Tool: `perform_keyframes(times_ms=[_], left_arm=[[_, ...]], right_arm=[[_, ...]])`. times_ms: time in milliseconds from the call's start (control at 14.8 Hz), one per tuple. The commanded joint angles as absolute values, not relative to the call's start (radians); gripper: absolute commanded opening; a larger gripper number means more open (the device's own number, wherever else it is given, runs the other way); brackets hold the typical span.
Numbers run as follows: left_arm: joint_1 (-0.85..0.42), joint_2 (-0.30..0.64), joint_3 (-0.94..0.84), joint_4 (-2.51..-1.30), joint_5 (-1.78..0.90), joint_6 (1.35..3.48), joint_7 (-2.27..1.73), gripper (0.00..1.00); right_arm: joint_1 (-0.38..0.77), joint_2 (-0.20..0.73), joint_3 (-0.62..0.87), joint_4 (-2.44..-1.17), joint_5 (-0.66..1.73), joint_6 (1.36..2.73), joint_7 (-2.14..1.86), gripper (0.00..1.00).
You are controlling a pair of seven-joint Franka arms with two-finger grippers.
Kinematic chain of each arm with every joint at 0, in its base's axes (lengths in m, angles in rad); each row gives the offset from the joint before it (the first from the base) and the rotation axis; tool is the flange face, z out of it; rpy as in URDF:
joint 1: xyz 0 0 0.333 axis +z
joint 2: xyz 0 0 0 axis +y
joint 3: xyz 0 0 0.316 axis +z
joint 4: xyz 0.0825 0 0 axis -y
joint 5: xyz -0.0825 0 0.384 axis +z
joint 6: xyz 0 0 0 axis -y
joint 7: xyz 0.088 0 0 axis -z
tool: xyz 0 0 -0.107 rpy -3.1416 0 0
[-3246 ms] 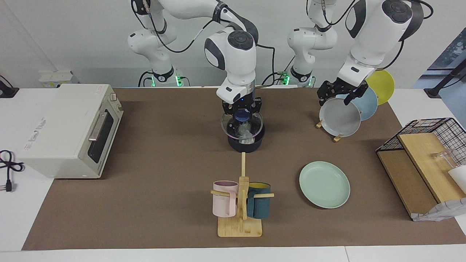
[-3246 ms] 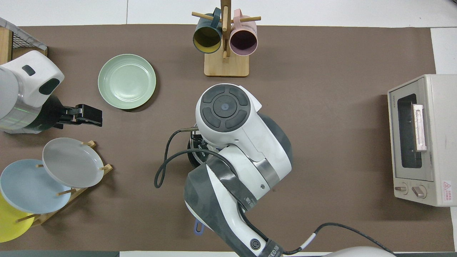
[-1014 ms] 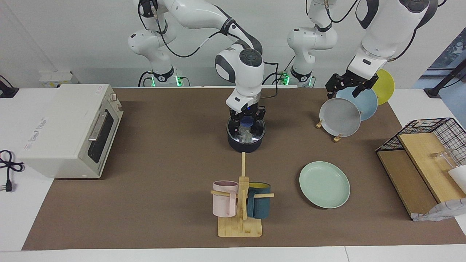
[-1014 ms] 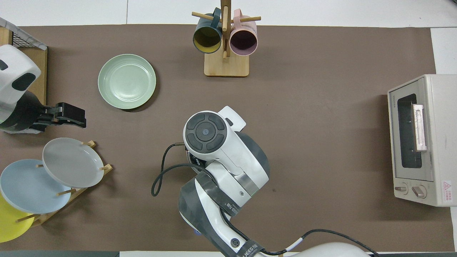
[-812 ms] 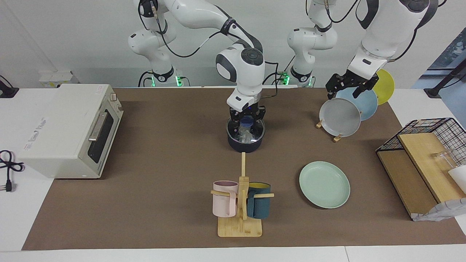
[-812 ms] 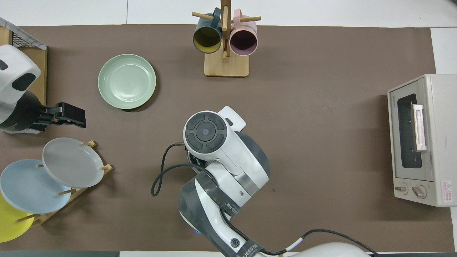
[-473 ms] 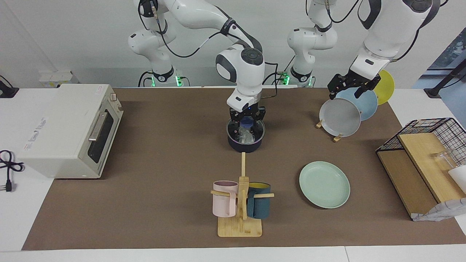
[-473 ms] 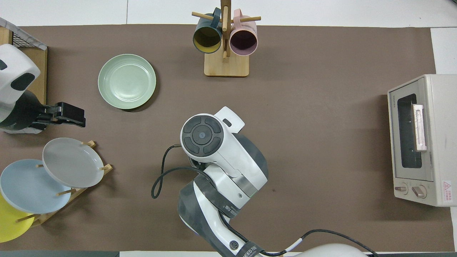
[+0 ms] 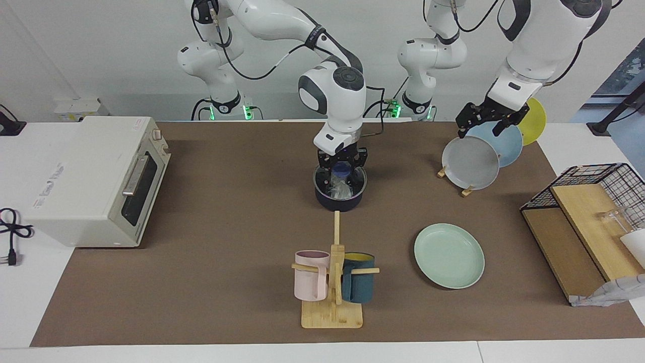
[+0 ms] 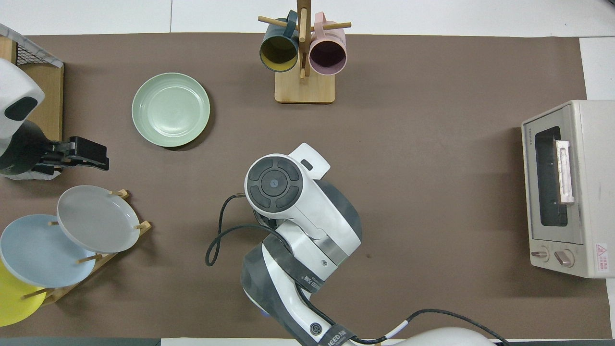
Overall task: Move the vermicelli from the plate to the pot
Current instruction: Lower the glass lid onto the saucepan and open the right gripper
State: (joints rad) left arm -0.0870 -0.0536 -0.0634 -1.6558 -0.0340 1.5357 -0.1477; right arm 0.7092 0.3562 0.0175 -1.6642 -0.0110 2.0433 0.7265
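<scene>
The dark pot point(image 9: 338, 202) stands mid-table with a clear glass lid point(image 9: 356, 183) lying on it. Through the lid the whitish vermicelli point(image 9: 339, 190) shows inside the pot. My right gripper point(image 9: 342, 170) is down at the lid's blue knob; in the overhead view its own arm hides it and the pot. The mint-green plate point(image 9: 448, 255) point(image 10: 170, 109) lies bare, farther from the robots than the pot and toward the left arm's end. My left gripper point(image 9: 485, 122) point(image 10: 90, 154) hangs open and holds nothing, over the plate rack.
A toaster oven point(image 9: 95, 176) sits at the right arm's end. A wooden mug rack point(image 9: 332, 302) with a pink and a teal mug stands farther out than the pot. A rack of grey, blue and yellow plates point(image 9: 471, 164) and a wire basket point(image 9: 594, 186) stand at the left arm's end.
The right arm has brought the raised lid down onto the pot and has stayed at its knob over the last second. The left arm has drifted slightly up and toward its own end.
</scene>
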Motion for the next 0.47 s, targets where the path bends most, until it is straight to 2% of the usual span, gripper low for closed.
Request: perform_keyframes(times_ms=[0, 135, 406], left_arm=[[-0.078, -0.055, -0.069, -1.657, -0.021, 1.535, -0.138, 1.00], [-0.078, -0.055, -0.069, -1.657, -0.021, 1.536, -0.138, 1.00], [-0.078, -0.055, -0.069, -1.657, -0.021, 1.536, -0.138, 1.00]], right_arm=[[0.684, 0.330, 0.018, -1.668, -0.031, 2.053, 0.746, 1.00], [0.640, 0.287, 0.018, -1.655, -0.031, 2.024, 0.732, 1.00], [0.504, 0.223, 0.012, -1.560, -0.029, 1.804, 0.570, 1.00]])
